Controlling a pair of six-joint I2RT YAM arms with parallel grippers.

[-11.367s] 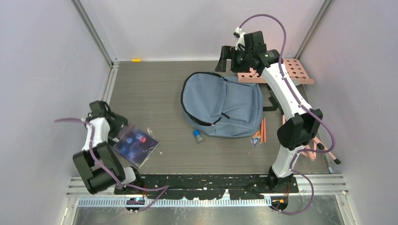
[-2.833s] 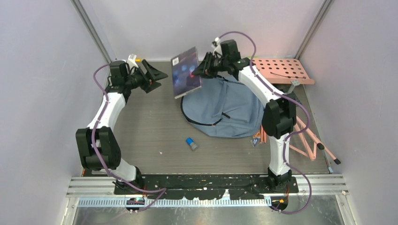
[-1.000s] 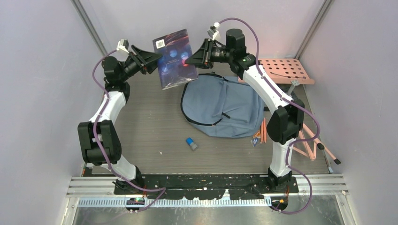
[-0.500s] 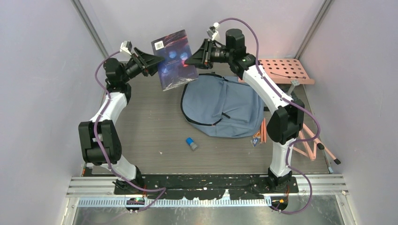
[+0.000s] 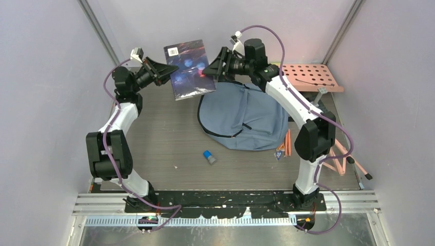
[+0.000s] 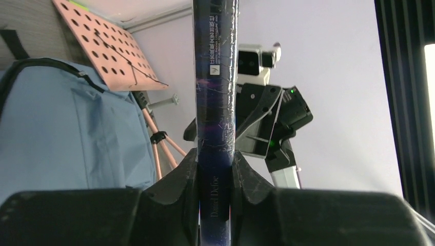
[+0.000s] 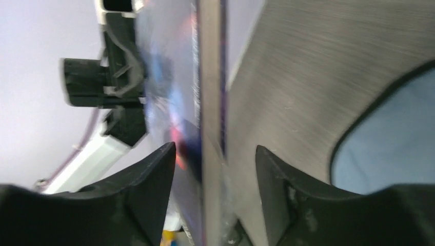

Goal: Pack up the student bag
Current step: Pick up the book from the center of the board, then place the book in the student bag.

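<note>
Raised book point(image 5: 188, 69) beside student bag point(image 5: 246, 115) (pegboard point(image 5: 310, 77) beyond, blue cylinder point(image 5: 208, 157) nearer)

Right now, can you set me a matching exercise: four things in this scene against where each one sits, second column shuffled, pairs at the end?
Things
1. book
2. student bag
3. small blue object
4. perforated board

Places
A. lying flat on the table, around its middle
B. at the far right, by the back wall
C. up in the air, clamped by the left gripper
D. alone on the table, nearer the arm bases than the bag

Pairs: 1-C, 2-A, 3-D, 4-B
</note>
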